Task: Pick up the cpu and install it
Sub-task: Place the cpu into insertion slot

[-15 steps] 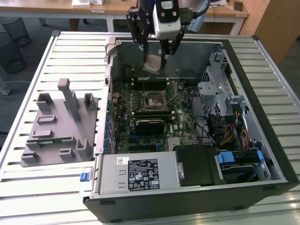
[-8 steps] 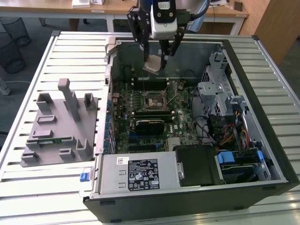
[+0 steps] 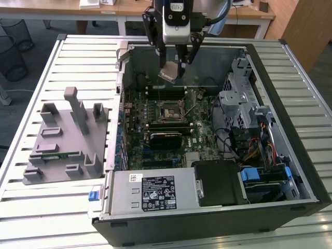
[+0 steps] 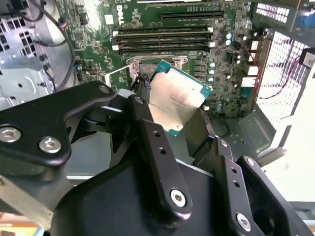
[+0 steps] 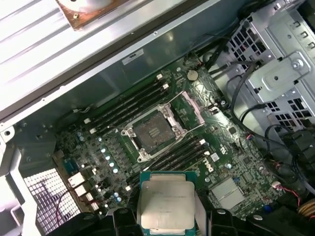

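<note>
The cpu [image 3: 168,72], a flat square chip with a silver top and a thin green rim, hangs tilted in the air over the open computer case. My gripper [image 3: 174,66] is shut on it, one black finger on each of two opposite edges. In the second wrist view the cpu [image 4: 178,98] sits between the fingers [image 4: 143,108], with the motherboard beyond it. The first wrist view shows the cpu [image 5: 167,200] well short of the open, empty socket [image 5: 150,133]. That socket [image 3: 171,111] lies below the gripper and nearer the case's front.
The socket's metal load plate [image 5: 193,109] stands flipped open beside it. Memory slots [image 5: 129,104] flank the socket. A drive cage [image 3: 236,98] with cables fills the case on the exterior view's right. A grey fixture [image 3: 65,137] holding a green memory stick sits on the slatted table [image 3: 41,207].
</note>
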Tool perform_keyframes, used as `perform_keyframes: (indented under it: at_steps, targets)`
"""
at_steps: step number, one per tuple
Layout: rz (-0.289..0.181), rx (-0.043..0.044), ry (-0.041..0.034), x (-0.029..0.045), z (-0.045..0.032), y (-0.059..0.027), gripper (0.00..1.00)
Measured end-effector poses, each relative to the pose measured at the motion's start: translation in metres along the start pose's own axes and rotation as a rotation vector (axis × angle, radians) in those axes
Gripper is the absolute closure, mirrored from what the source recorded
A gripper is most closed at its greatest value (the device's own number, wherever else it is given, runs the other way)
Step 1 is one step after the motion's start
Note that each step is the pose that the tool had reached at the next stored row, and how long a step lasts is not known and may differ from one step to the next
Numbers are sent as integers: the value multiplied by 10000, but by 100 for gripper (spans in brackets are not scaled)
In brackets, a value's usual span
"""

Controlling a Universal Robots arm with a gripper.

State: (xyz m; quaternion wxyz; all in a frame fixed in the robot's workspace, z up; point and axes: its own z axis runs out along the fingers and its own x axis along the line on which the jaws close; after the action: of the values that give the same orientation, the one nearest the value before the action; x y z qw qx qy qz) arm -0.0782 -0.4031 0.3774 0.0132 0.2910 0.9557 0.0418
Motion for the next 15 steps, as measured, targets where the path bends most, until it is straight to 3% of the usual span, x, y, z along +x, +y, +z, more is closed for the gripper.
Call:
perform_keyframes:
  at_steps: [15]
  targets:
    - [1768, 1, -155, 11, 24, 15, 47]
